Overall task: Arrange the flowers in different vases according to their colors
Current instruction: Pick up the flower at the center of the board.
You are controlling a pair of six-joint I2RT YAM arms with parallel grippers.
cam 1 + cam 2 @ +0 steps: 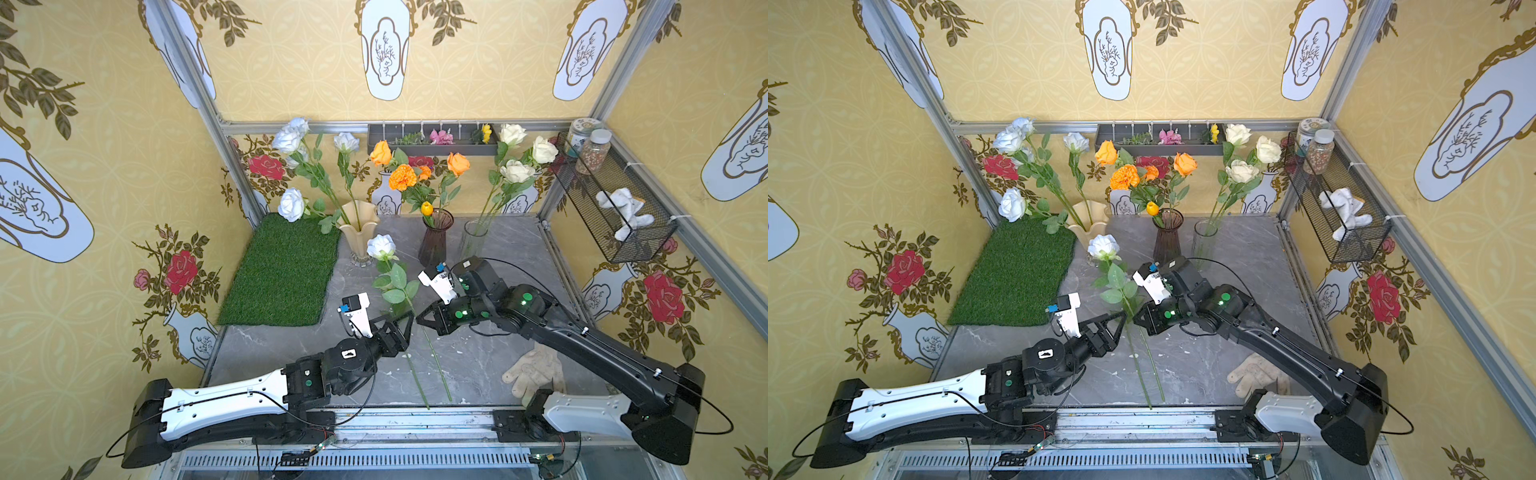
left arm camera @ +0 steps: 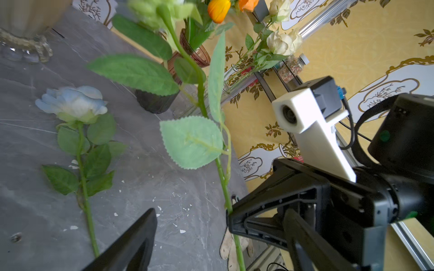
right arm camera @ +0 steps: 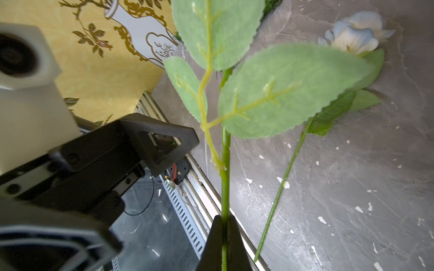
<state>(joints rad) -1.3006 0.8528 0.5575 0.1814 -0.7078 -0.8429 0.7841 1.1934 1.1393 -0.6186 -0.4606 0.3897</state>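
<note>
The right end effector (image 3: 224,221) is pinched tight on the green stem of a pale blue-white rose (image 3: 225,176), whose leaves spread just beyond its fingertips. The left end effector (image 1: 409,332) gapes wide, with that stem standing between its fingers, clear of both. Beside it, a second pale rose (image 2: 72,103) lies flat on the worktop (image 2: 35,164).

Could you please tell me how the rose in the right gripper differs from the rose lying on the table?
The clamped pale blue-white artificial rose is pinched by its stem in the right gripper's jaws; the loose pale blue-white artificial rose is ungripped. The clamped rose is raised off the grey marbled table; the loose rose lies flat on it. Both have green stems and serrated leaves.
</note>
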